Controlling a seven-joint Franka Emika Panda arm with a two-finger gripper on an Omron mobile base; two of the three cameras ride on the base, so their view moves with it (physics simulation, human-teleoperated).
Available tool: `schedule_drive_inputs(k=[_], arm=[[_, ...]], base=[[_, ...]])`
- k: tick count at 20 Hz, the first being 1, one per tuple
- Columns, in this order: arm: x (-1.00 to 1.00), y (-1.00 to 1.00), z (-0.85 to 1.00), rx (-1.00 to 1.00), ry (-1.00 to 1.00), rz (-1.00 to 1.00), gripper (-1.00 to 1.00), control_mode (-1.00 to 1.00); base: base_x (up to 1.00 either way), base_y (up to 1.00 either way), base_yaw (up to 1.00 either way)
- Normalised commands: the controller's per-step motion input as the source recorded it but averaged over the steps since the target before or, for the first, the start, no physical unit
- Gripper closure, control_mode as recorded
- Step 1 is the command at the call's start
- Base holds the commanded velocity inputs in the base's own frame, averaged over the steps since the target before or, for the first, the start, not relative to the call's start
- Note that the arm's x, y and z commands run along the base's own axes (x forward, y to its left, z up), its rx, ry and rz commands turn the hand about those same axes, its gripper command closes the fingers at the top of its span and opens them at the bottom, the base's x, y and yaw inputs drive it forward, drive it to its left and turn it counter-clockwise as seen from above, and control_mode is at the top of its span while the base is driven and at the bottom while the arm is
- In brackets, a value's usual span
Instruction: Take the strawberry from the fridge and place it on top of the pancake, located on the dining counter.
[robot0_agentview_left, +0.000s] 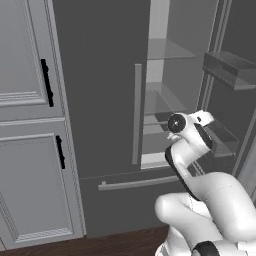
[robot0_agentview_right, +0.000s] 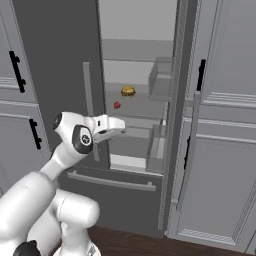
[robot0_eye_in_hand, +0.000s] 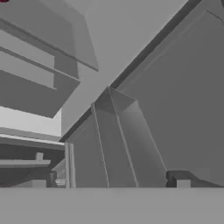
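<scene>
Above the pincer (robot0_agentview_right: 120, 126), strawberry (robot0_agentview_right: 117, 105) on fridge (robot0_agentview_right: 60, 60) shelf, apart.

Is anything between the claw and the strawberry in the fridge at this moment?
Yes, the glass shelf it sits on. In the right base view the fridge's right door stands open, and the strawberry sits exposed on a glass shelf, with the burger behind it and off to the right. The claw is below the berry, at the shelf fronts.
</scene>
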Motion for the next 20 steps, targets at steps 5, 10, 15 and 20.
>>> schedule_drive_inputs(k=[5, 10, 15, 20], arm=[[-0.05, 1.00, -0.05, 0.27, -0.12, 0.00, -1.00, -1.00], [0.00, 0.99, 0.00, 0.28, 0.00, 0.01, -1.00, -1.00], [0.00, 0.96, 0.00, 0.27, 0.00, 0.04, -1.00, -1.00], [0.27, 0.47, 0.24, 0.19, 0.00, 0.09, -1.00, -1.00]], base=[[0.00, 0.00, 0.00], [0.00, 0.00, 0.00], [0.00, 0.00, 0.00], [0.00, 0.00, 0.00]])
